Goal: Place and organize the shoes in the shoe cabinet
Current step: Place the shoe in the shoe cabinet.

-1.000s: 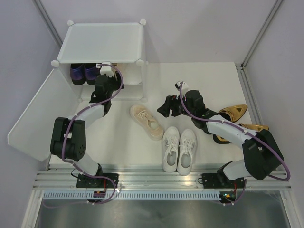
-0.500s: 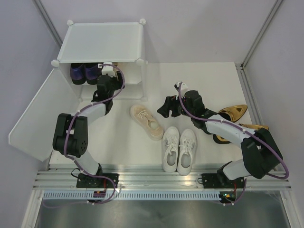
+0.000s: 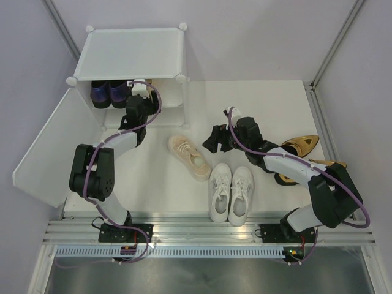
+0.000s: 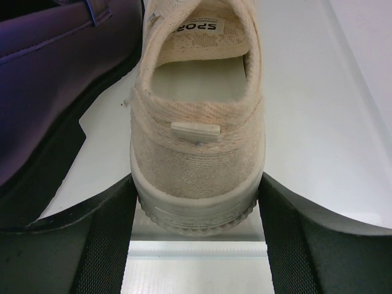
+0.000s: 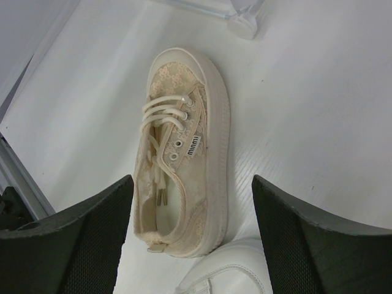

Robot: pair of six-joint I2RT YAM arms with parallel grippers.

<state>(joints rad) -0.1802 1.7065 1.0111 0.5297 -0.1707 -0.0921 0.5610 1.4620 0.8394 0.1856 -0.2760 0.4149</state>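
My left gripper (image 4: pixel 196 185) is shut on the heel of a beige sneaker (image 4: pixel 197 141), its fingers pressed against both sides of the sole. The shoe rests on the upper shelf of the shoe cabinet (image 3: pixel 131 55), next to a purple loafer (image 4: pixel 49 79). From above, the left gripper (image 3: pixel 136 98) reaches into the upper compartment beside the purple loafers (image 3: pixel 109 93). The second beige sneaker (image 3: pixel 190 157) lies on the table. My right gripper (image 5: pixel 192 184) hovers open over that beige sneaker (image 5: pixel 184 159), touching nothing. The white sneakers (image 3: pixel 231 193) and gold heels (image 3: pixel 300 146) sit on the table.
The cabinet door (image 3: pixel 52 144) stands swung open at the left. A white sneaker's toe (image 5: pixel 233 272) lies just beside the beige sneaker's heel. A round cabinet corner connector (image 5: pixel 242 24) shows beyond the beige sneaker. Grey walls close in both sides of the table.
The left arm has pushed farther into the cabinet's upper compartment with the beige sneaker. The right gripper has stayed in place over the beige sneaker on the table.
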